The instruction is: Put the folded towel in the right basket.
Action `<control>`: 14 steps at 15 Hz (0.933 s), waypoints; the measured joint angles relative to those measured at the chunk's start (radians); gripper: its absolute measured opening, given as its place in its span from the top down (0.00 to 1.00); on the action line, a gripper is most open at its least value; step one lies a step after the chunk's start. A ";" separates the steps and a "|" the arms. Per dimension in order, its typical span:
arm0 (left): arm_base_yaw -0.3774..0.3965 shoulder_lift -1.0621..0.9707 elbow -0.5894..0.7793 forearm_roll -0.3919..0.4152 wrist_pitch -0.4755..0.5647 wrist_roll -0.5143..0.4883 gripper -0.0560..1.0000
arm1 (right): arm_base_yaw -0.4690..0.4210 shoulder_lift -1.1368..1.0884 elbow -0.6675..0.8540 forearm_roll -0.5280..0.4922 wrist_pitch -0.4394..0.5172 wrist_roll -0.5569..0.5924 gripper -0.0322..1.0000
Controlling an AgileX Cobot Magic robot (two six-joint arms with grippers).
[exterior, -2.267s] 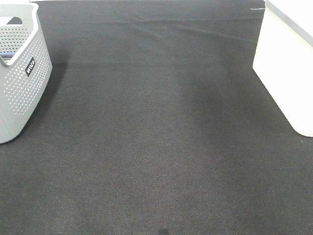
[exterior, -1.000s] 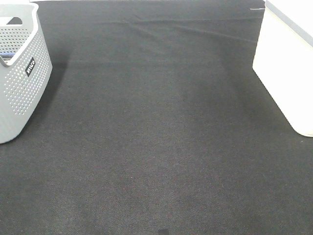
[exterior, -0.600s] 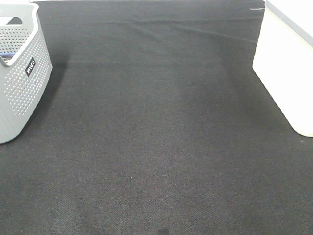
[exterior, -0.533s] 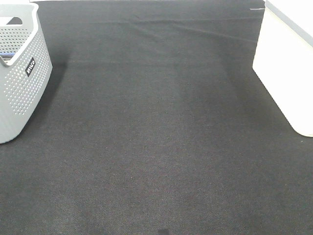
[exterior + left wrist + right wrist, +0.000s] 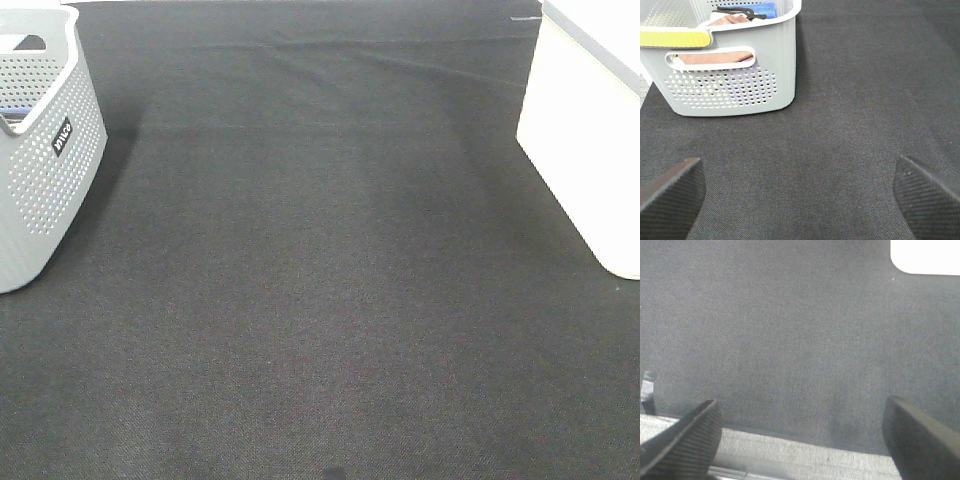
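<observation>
Two baskets at the sides of a dark mat

The left gripper (image 5: 800,192) and right gripper (image 5: 800,432) are both spread wide, holding nothing; grey basket (image 5: 40,170) (folded cloths inside) stands left, white basket (image 5: 590,150) right.

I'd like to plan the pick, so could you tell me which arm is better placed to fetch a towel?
Probably the left. Its tool is open facing the grey basket, where folded cloths show. The right tool sees only dark mat and the white basket's corner.

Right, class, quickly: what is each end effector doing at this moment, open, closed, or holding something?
Left end effector: open, holding nothing, above the black mat facing the grey basket.
Right end effector: open, holding nothing, above the black mat.
</observation>
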 joint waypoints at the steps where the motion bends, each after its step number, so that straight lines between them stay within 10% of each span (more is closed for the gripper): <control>1: 0.000 0.000 0.000 0.000 0.000 0.000 0.03 | 0.000 -0.030 0.000 0.000 0.000 0.000 0.17; 14: 0.000 0.000 0.000 0.000 0.000 0.000 0.03 | -0.118 -0.315 0.000 0.013 0.000 0.000 0.17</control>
